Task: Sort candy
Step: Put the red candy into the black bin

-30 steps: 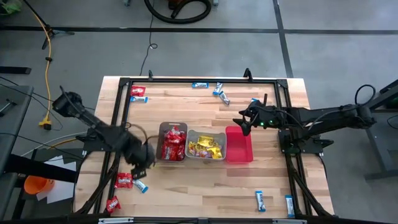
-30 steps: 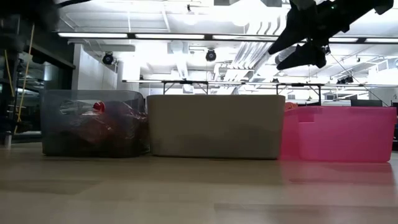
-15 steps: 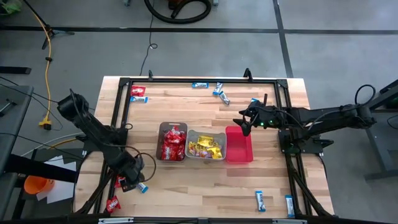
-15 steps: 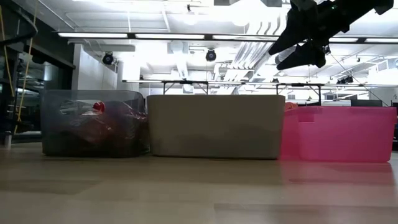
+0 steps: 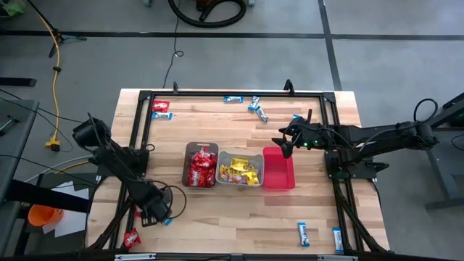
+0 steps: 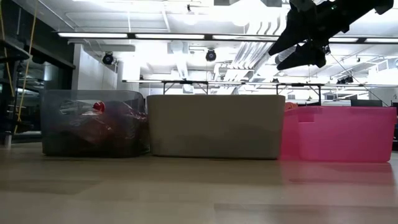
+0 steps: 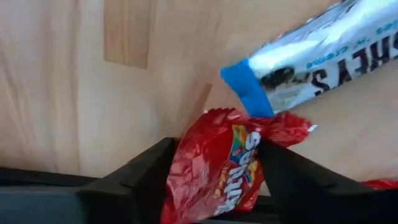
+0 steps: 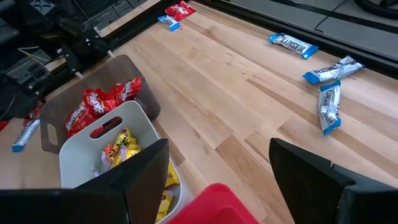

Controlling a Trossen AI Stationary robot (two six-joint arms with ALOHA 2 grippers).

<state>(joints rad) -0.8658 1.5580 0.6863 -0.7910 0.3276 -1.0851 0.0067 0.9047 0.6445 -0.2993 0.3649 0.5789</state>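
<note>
My left gripper (image 5: pixel 148 212) is low over the table's near left part, pointing steeply down. Its open fingers stand on either side of a red candy packet (image 7: pixel 217 174) that lies flat on the wood. A blue-and-white candy bar (image 7: pixel 317 56) lies just beyond the packet. My right gripper (image 5: pixel 284 145) hangs open and empty in the air by the far end of the pink bin (image 5: pixel 278 168). The brown bin (image 5: pixel 201 165) holds red packets. The grey bin (image 5: pixel 241 171) holds yellow ones. My left gripper's fingers (image 7: pixel 146 174) flank the red packet's two side edges (image 7: pixel 177 180) from above, with the packet filling the gap between them. I cannot tell whether they touch it. The packet lies flat on the table.
Another red packet (image 5: pixel 131 237) lies at the near left corner. A red packet (image 5: pixel 161 106) and a blue bar (image 5: pixel 162 115) lie far left. Blue bars lie along the far edge (image 5: pixel 233 98) and near right (image 5: pixel 303 232). A black frame rail (image 5: pixel 138 145) borders the table.
My left gripper has swung from beside the brown bin toward the table's near left corner and has come down low over the red packet. My right gripper has kept still.
</note>
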